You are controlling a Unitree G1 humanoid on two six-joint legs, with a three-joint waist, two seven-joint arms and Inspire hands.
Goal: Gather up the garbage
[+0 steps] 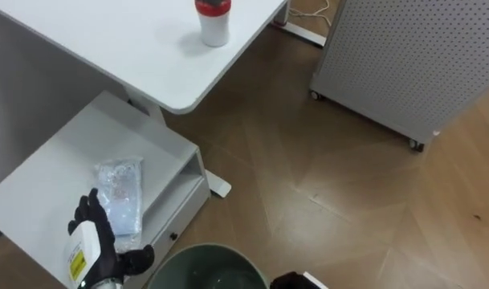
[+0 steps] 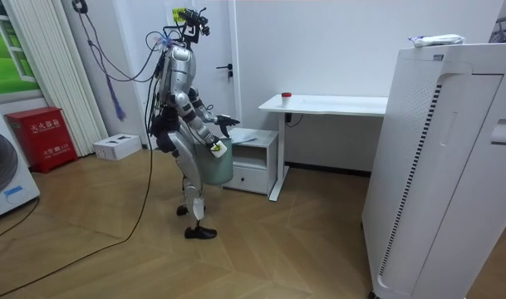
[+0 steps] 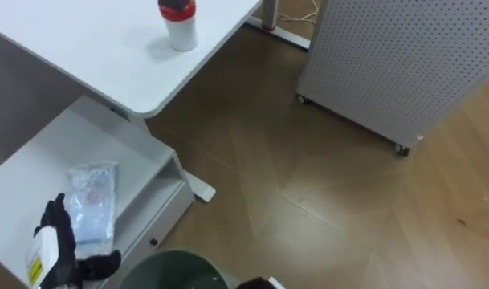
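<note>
The robot stands before the low white cabinet [image 1: 55, 156], and a crumpled clear plastic bag [image 1: 122, 191] lies on the cabinet's top. The left hand [image 1: 99, 237] is over the cabinet's near edge with its fingers straight and loosely spread and the thumb out sideways. The fingertips are held above the bag's near end. Just off the cabinet's front corner shows the green bin [image 1: 204, 269]. The right hand [image 1: 291, 280] is a dark sliver beside it, and it is nearly closed.
</note>
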